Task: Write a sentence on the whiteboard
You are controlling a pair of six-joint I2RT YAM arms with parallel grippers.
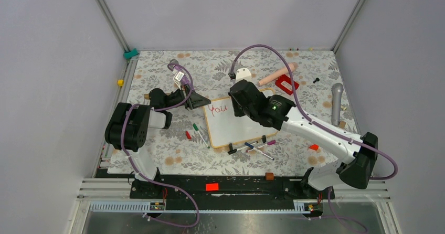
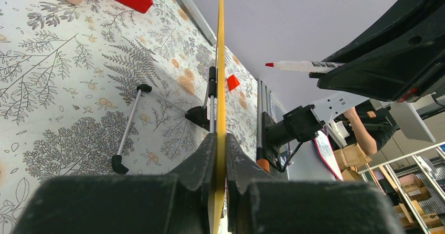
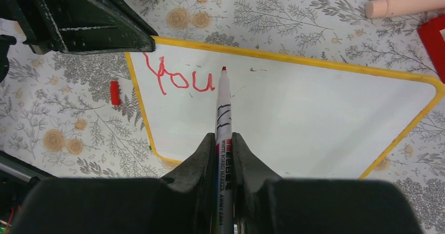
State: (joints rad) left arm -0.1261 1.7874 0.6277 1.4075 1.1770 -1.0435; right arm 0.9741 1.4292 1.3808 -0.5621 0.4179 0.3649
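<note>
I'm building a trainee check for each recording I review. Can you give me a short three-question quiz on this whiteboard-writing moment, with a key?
1. True or false: the left gripper is clamped on the edge of the whiteboard.
2. Which red lettering stands on the board now? A) You B) You can C) You can achieve more
3. Name the thing that the right gripper is shut on.

Key:
1. True. Its fingers pinch the yellow frame.
2. A.
3. A red-tipped marker, its tip just right of the lettering.
</note>
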